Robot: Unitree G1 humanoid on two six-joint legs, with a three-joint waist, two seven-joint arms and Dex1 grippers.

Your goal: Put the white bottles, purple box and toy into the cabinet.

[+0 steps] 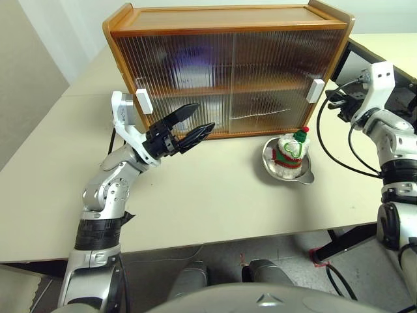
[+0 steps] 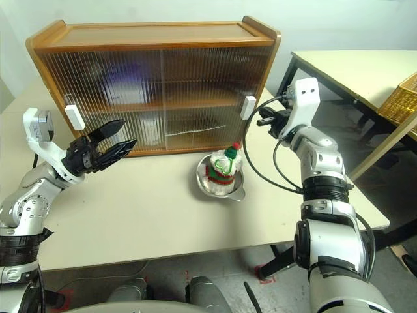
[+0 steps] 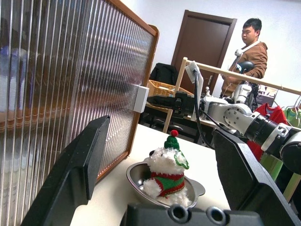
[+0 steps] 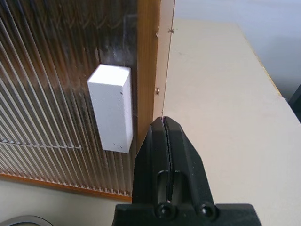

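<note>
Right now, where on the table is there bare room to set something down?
Bare tabletop runs from the cabinet front to the near edge, between the left pincer and the bowl holding the toy. Tighter by the right pincer, beside the cabinet's right handle.

Layout as you face it: the cabinet [image 1: 228, 68] stands at the back of the table [image 1: 195, 195], both sliding doors drawn across its front. The left handle [image 1: 144, 101] sits at the cabinet's left end, the right handle [image 1: 315, 90] at its right end. Before the cabinet, toward its right half, the bowl [image 1: 287, 171] rests on the table with the toy [image 1: 288, 151] upright inside it. A second table [image 2: 352, 68] stands behind and to your right, a basket [image 2: 401, 98] on it.
</note>
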